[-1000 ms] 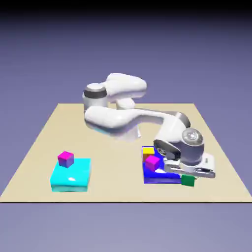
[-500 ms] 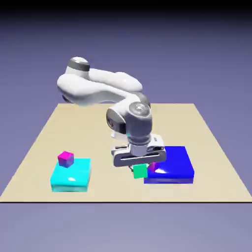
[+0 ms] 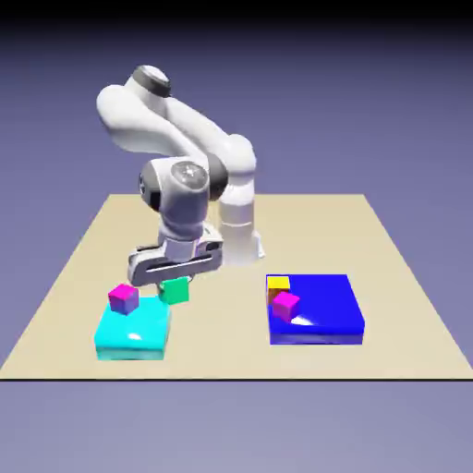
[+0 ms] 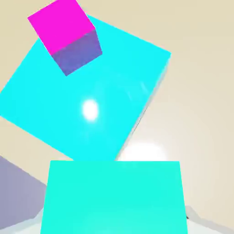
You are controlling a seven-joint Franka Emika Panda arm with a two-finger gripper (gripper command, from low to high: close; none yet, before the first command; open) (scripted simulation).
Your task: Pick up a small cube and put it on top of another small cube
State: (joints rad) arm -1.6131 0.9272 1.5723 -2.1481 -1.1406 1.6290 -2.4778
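fingers (image 3: 174, 280): closed on green cube (image 3: 174, 291), held off the desk (image 3: 388, 277), left of centre | hand view: green cube (image 4: 114, 196) fills bottom edge, hides fingertips | target: magenta cube (image 3: 123, 298) on cyan slab (image 3: 139, 337), just left of green cube | writing: none readable
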